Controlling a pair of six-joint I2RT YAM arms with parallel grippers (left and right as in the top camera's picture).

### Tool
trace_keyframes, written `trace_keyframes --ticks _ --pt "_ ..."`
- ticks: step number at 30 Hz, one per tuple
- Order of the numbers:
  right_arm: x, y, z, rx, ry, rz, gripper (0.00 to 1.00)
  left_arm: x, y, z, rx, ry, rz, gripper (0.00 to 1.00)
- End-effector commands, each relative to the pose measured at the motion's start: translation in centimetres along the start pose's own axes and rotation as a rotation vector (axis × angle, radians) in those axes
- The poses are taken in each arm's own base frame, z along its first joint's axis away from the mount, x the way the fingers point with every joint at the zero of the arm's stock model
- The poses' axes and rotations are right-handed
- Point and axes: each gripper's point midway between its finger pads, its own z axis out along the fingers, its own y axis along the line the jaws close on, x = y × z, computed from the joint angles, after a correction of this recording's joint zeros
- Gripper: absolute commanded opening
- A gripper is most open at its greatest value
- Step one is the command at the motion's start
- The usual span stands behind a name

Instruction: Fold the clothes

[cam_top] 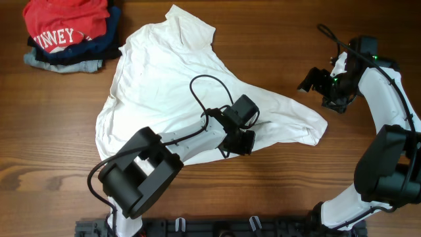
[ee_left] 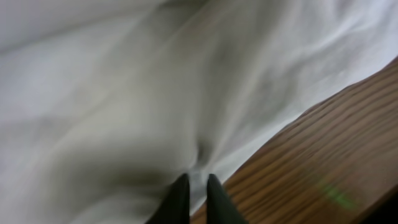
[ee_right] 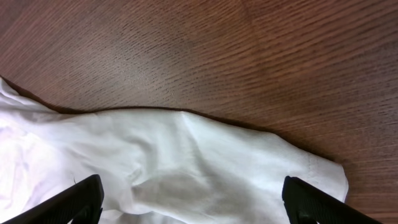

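white shirt, wrinkled, spread over the middle of the overhead frame: narrow end toward upper centre, broad body down to lower left, one tapering lobe out to right of centre. lower edge slanting from lower left up to that right tip, with bare wood of the table just below it.

left gripper on the lower edge, just under centre frame. in the left wrist view, tips pressed almost together, pinching a small fold of the white cloth, with wood grain close by at lower right.

right gripper at upper right, apart from the shirt, above and beyond its right tip. fingers spread wide with nothing between them but the stitched sleeve edge lying flat below.

open wood along the top right, the right side and the bottom strip.

stack of folded dark and light-blue garments in the upper left corner, just beside the shirt; touching or not, cannot tell. on top, a red shirt with white letters, "wney" readable, the rest folded under.
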Motion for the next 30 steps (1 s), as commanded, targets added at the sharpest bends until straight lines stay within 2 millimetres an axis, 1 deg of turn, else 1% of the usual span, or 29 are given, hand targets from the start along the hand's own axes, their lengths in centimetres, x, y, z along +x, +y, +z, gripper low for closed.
trace_keyframes --ticks 1,2,3,6,8,10,11,12,14,15,17,18,19,20,21,23,24,27,29,30 --pt "0.2 0.2 0.5 -0.013 0.016 -0.014 0.93 -2.2 -0.6 -3.4 -0.149 -0.171 0.155 0.51" --pt "0.1 0.3 0.5 -0.014 0.012 -0.015 0.94 -2.6 -0.7 -3.7 -0.184 -0.206 0.204 0.72" --pt "0.1 0.3 0.5 -0.014 0.011 -0.015 0.94 -2.6 -0.9 -3.6 -0.197 -0.21 0.253 0.77" --pt "0.1 0.3 0.5 -0.015 0.011 -0.016 0.94 -2.4 -0.6 -2.5 -0.214 -0.184 0.353 0.77" --pt "0.1 0.3 0.5 -0.014 0.011 -0.015 0.94 -2.7 -0.9 -1.9 -0.21 -0.185 0.41 0.77" --pt "0.1 0.3 0.5 -0.014 0.012 -0.016 0.94 -2.6 -0.8 -1.2 -0.214 -0.178 0.436 0.77" --pt "0.2 0.2 0.5 -0.013 0.015 -0.015 0.95 -2.5 -0.5 -0.5 -0.219 -0.165 0.437 0.76" --pt "0.3 0.2 0.5 -0.013 0.017 -0.014 0.94 -2.4 -0.2 0.2 -0.224 -0.155 0.434 0.71" --pt "0.3 0.2 0.5 -0.013 0.018 -0.013 0.92 -2.3 0.1 0.8 -0.229 -0.143 0.432 0.63" --pt "0.3 0.2 0.5 -0.013 0.018 -0.013 0.89 -2.2 0.2 1.0 -0.231 -0.138 0.428 0.56" --pt "0.3 0.2 0.5 -0.013 0.018 -0.013 0.86 -2.1 0.1 1.0 -0.223 -0.134 0.429 0.37" --pt "0.3 0.2 0.5 -0.013 0.019 -0.013 0.81 -2.0 0.0 1.1 -0.215 -0.13 0.428 0.27" --pt "0.3 0.2 0.5 -0.012 0.021 -0.013 0.76 -1.9 -0.1 1.1 -0.207 -0.123 0.422 0.1" --pt "0.5 0.3 0.5 -0.012 0.024 -0.015 0.68 -1.4 -0.2 1.2 -0.193 -0.105 0.42 0.04" --pt "0.6 0.5 0.6 -0.01 0.029 -0.02 0.61 -0.7 -0.4 1.3 -0.174 -0.076 0.42 0.04" --pt "0.9 0.8 0.7 -0.01 0.038 -0.029 0.52 0.8 -0.3 1.5 -0.172 -0.014 0.418 0.04" --pt "1.1 1.0 0.8 -0.01 0.043 -0.036 0.5 1.5 -0.1 1.5 -0.183 0.007 0.412 0.04" --pt "2.2 2.0 1.9 -0.007 0.068 -0.073 0.47 3.5 0.9 1.2 -0.228 0.083 0.368 0.04" --pt "3.1 2.3 3.2 -0.005 0.087 -0.096 0.47 4.8 1.9 0.8 -0.265 0.137 0.321 0.04" --pt "3.6 2.3 3.9 -0.002 0.101 -0.103 0.45 5.2 2.3 0.7 -0.281 0.153 0.302 0.04"
